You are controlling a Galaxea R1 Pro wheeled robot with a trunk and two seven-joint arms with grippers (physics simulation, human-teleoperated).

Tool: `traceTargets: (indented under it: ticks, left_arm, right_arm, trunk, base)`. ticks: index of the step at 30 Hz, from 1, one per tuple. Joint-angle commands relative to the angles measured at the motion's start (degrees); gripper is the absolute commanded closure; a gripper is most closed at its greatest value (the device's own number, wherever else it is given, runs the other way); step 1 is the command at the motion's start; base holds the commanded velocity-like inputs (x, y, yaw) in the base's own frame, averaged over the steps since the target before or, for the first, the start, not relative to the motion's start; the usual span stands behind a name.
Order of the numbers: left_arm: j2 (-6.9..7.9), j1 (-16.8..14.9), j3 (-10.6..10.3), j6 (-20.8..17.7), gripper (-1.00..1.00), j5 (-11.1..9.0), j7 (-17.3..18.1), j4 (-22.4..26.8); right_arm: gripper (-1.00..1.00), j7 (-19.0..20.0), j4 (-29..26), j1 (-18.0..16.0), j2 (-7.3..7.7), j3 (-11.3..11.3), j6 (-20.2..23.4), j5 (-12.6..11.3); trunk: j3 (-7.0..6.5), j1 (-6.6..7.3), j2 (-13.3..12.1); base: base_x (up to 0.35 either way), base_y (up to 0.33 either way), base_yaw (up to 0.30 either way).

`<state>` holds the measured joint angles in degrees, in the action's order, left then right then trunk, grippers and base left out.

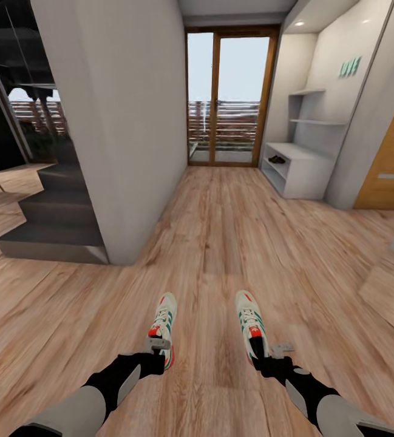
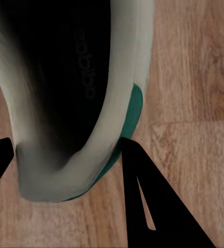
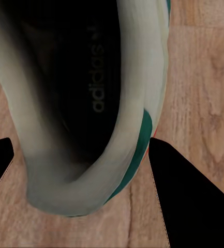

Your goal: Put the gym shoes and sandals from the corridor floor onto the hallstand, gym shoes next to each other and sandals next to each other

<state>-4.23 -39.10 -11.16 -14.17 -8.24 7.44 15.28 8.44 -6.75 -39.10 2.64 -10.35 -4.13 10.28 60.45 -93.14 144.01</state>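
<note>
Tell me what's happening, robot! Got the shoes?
Left gripper shut on left gym shoe. Right gripper shut on right gym shoe. Hallstand ahead right, dark pair already on it. Corridor floor open between.

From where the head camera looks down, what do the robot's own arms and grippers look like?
Each arm has a smooth light-grey forearm shell that narrows into a matte black wrist section. The left gripper ends in a small pale grey metal head, and the right gripper has a similar grey metal piece beside its black wrist. In the wrist views the fingers look like flat, black, pointed wedges. No cables or markings are visible.
</note>
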Motion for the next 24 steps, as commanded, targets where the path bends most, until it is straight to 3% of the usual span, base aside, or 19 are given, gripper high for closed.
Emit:
traceTargets:
  ticks: [1, 24]
  left_arm:
    - [0.00, -0.01, 0.02, 0.02, 1.00, 0.16, 0.10, 0.01]
    - [0.01, -0.01, 0.15, 0.02, 1.00, 0.15, 0.05, 0.01]
  right_arm:
    - [1.00, -0.10, -0.02, -0.01, 0.00, -0.02, 0.00, -0.08]
    - [1.00, -0.10, -0.02, -0.01, -0.09, 0.02, 0.09, 0.00]
  trunk:
    - [0.01, 0.00, -0.01]
    - [0.56, 0.00, -0.01]
  base:
    - [0.350, 0.000, 0.000]
    - [0.350, 0.000, -0.059]
